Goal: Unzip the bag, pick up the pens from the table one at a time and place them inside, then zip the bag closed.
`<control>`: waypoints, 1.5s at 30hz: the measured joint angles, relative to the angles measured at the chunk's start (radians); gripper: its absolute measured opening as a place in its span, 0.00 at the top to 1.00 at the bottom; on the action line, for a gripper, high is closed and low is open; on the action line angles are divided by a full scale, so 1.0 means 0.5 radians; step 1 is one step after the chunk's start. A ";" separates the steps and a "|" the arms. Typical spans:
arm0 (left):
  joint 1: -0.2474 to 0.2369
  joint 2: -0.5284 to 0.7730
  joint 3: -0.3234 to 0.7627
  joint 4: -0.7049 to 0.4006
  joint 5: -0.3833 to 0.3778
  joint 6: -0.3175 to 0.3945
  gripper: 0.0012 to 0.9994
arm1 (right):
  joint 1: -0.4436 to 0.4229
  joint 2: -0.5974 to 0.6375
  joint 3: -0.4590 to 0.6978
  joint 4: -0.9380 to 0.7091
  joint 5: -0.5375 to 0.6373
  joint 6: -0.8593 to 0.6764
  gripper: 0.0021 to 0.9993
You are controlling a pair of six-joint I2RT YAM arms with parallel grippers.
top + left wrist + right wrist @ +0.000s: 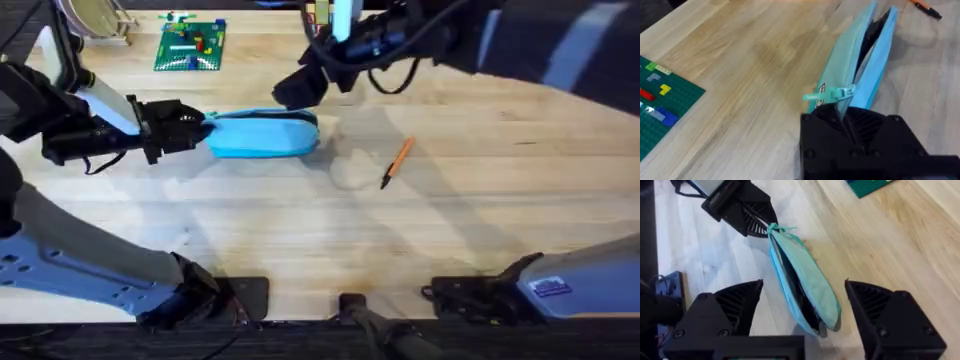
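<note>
The light-blue bag (pixel 262 135) lies on the table (pixel 480 230) left of centre. Its zipper is open, and a dark gap shows along the top (pixel 871 37). My left gripper (pixel 195 128) is shut on the bag's left end, next to the zipper pull (pixel 827 94). My right gripper (pixel 298 88) hovers open over the bag's right end. In the right wrist view its fingers (pixel 735 310) stand on either side of the bag (pixel 810 292) without touching it. One orange pen (pixel 398 162) with a black tip lies on the table to the right of the bag.
A green brick baseplate (pixel 190 45) with small coloured bricks lies at the back left, behind the left arm. A pale object (pixel 95 20) stands in the far left corner. Bare tabletop stretches in front of the bag and around the pen.
</note>
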 joint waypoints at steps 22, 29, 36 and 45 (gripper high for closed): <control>0.000 0.000 0.001 -0.034 0.057 0.006 0.01 | -0.067 -0.458 0.000 -0.440 0.182 -0.263 0.00; 0.003 -0.153 0.001 -0.105 0.042 0.010 0.00 | -0.067 -0.458 0.000 -0.440 0.182 -0.263 0.00; 0.012 -0.523 0.001 -0.252 -0.055 0.019 0.00 | -0.067 -0.461 0.000 -0.441 0.182 -0.264 0.00; 0.012 -0.887 0.001 -0.343 -0.155 -0.260 0.00 | -0.101 -0.603 0.000 -0.486 0.181 -0.271 0.00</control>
